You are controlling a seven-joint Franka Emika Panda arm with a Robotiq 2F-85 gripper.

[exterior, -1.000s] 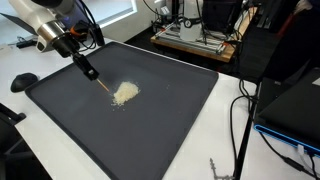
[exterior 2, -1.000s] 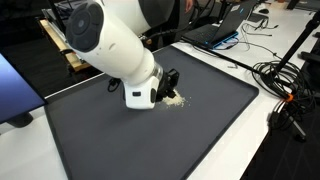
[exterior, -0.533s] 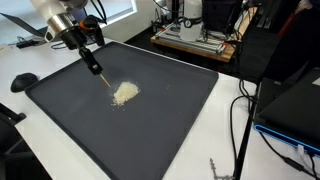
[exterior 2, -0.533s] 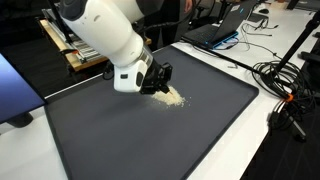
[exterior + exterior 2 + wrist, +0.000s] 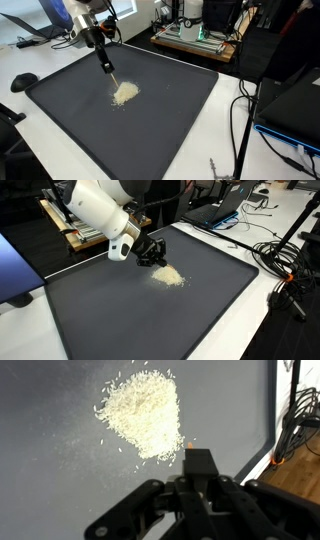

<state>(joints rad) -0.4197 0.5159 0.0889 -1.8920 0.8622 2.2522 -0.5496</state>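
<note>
- Hand (image 5: pixel 103 52): clamped on thin stiff stick (image 5: pixel 108 68), light; gripped at upper end.
- Rice pile (image 5: pixel 125 93): just beyond stick tip, on table mat (image 5: pixel 180 110); loose, light, easily scattered; probably better pushed than pinched.

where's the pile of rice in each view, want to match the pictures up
Exterior view: the pile of rice lies left of centre on the black mat, just below and right of the gripper.
Exterior view: the pile lies at centre, in the mat's upper part, below and right of the gripper.
Wrist view: the pile is at top centre, above the gripper.
Shared landmark: the shut gripper, close beside the pile in all three.
</note>
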